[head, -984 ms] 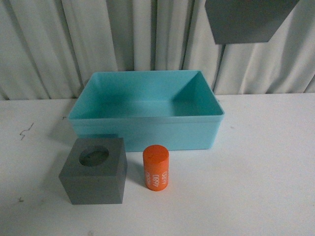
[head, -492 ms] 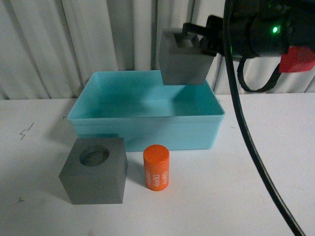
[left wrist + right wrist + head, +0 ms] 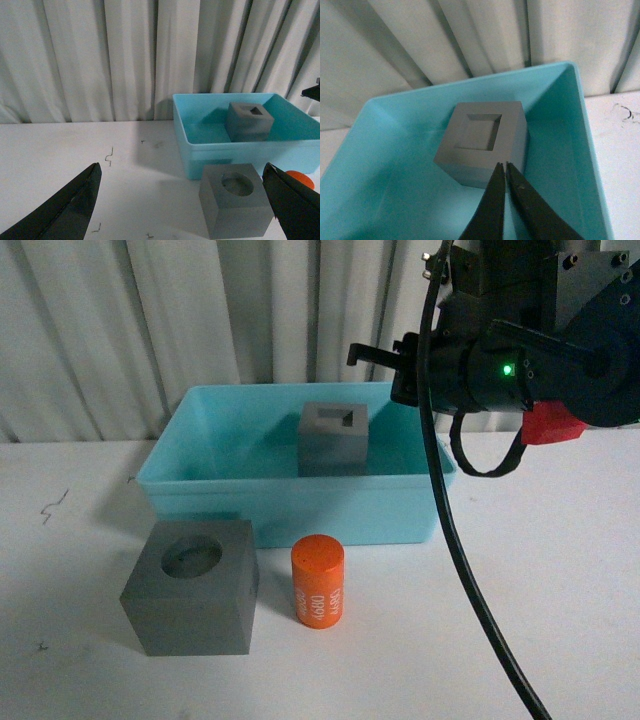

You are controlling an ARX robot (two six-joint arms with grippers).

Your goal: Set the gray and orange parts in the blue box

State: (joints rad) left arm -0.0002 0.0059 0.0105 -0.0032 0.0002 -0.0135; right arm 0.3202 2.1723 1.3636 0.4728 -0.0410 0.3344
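Square-recess cube (image 3: 333,438) sits in the blue box (image 3: 300,510), toward its back wall; right gripper (image 3: 505,164) hovers over it, clenched empty; left gripper (image 3: 181,169) gapes; best rise clear of the rim before seeking the orange cylinder (image 3: 317,580).

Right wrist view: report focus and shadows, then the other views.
Right wrist view: right fingers are dark, blurred silhouettes; the square-recess cube is sharper, shading the blue box floor. Left wrist view: left fingers likewise dark and soft. Front view: even light, faint shadow beside the round-recess cube.

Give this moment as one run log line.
square-recess cube: in blue box | round-recess cube, orange cylinder: on table | right pincer: shut, empty | left pincer: open
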